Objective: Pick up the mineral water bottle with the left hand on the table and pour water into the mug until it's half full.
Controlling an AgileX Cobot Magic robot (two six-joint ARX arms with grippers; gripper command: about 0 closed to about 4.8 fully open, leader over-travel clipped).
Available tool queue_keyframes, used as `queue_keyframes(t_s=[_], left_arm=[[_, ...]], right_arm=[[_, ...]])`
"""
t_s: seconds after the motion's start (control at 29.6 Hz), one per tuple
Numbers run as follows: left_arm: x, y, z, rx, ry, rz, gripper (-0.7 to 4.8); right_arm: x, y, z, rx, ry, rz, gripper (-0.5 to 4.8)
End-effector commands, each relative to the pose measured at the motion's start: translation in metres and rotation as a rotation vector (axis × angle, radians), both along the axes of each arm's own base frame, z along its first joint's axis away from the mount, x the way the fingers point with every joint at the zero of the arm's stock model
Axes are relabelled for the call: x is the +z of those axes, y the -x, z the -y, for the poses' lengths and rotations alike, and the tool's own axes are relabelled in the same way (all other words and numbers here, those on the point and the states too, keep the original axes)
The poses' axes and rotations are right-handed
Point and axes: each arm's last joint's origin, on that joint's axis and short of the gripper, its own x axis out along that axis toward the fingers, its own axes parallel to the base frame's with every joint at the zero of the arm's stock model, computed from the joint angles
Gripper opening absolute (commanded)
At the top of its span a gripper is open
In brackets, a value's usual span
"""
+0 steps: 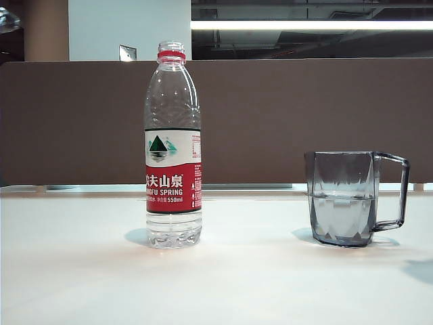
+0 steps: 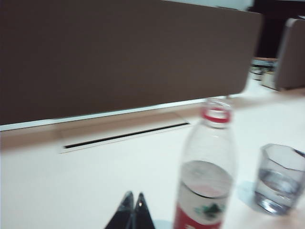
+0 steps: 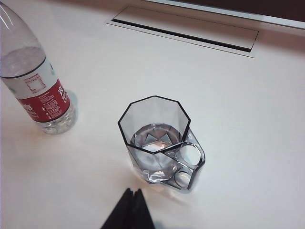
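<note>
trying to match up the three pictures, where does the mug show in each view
Exterior view: mug stands right of centre on the table, handle pointing right.
Left wrist view: at the right edge, partly cut off.
Right wrist view: near the middle.
Shared landmark: the mineral water bottle, standing apart from the mug in every view.

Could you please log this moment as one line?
bottle: upright, uncapped | mug: about half full | left gripper: shut, empty | right gripper: shut, empty

Black wedge-shaped fingers are almost all that shows of either arm.
The left gripper (image 2: 132, 212) appears as two dark, glossy, pointed fingers (image 2: 125, 214) pressed tip to tip, slightly blurred; the right gripper (image 3: 131, 210) shows the same matte black pair, closed into one sharp peak.
</note>
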Motion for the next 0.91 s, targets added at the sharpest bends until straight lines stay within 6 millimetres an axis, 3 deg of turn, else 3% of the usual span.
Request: queue_keyframes(t_s=[0.03, 0.47, 0.91], left_arm=[[-0.002, 0.0, -0.007, 0.062, 0.011, 0.025, -0.05], [-0.026, 0.006, -0.037, 0.358, 0.031, 0.109, -0.06], [-0.047, 0.001, -0.043, 0.474, 0.009, 0.022, -0.06]], right_arm=[[0.004, 0.0, 0.0, 0.001, -0.005, 0.021, -0.01], [0.004, 0.0, 0.0, 0.001, -0.005, 0.02, -0.01], [0.004, 0.001, 0.0, 0.001, -0.006, 0.025, -0.01]])
